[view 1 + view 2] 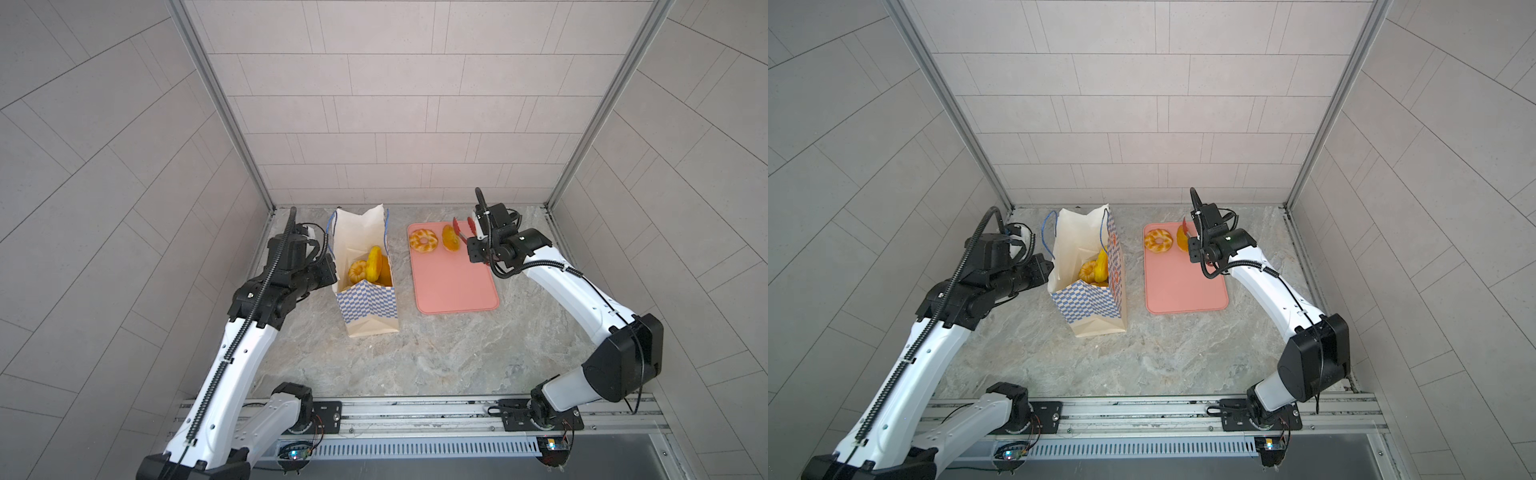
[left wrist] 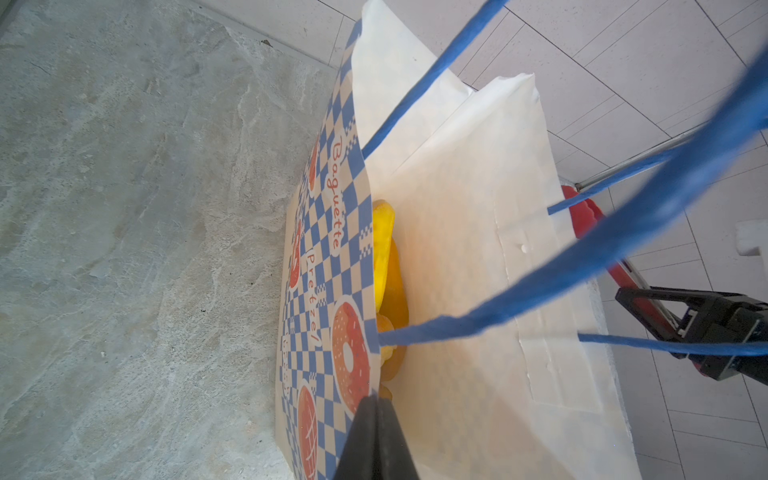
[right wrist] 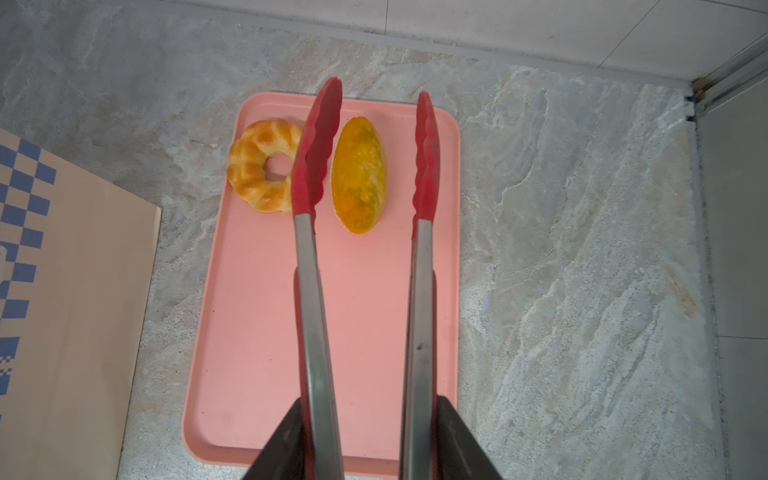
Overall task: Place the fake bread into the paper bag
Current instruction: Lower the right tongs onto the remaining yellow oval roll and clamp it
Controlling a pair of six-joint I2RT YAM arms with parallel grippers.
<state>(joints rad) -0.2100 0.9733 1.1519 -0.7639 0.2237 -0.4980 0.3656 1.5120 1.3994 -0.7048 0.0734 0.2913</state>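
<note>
While the left gripper [image 2: 374, 409] pinches shut on the rim of the tall cream, blue-checked paper bag [image 1: 365, 307], several glossy yellow fake bread pieces [image 1: 374, 262] lie inside it. The right gripper [image 3: 374, 449] clasps steel, red-tipped tongs [image 3: 309, 291] by their handles; their spread tips flank a yellow-orange oval bun [image 3: 359, 174] on the flat pink tray [image 3: 249, 332], beside a braided ring doughnut [image 3: 259, 166], on the grey marbled counter [image 1: 415, 353].

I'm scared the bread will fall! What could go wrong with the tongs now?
The glossy oval bun could slip from the tongs, whose open red tips flank it. One tip is close to the ring doughnut and might nudge it. The tall paper bag, pinched at its rim by the left gripper, might tip.
</note>
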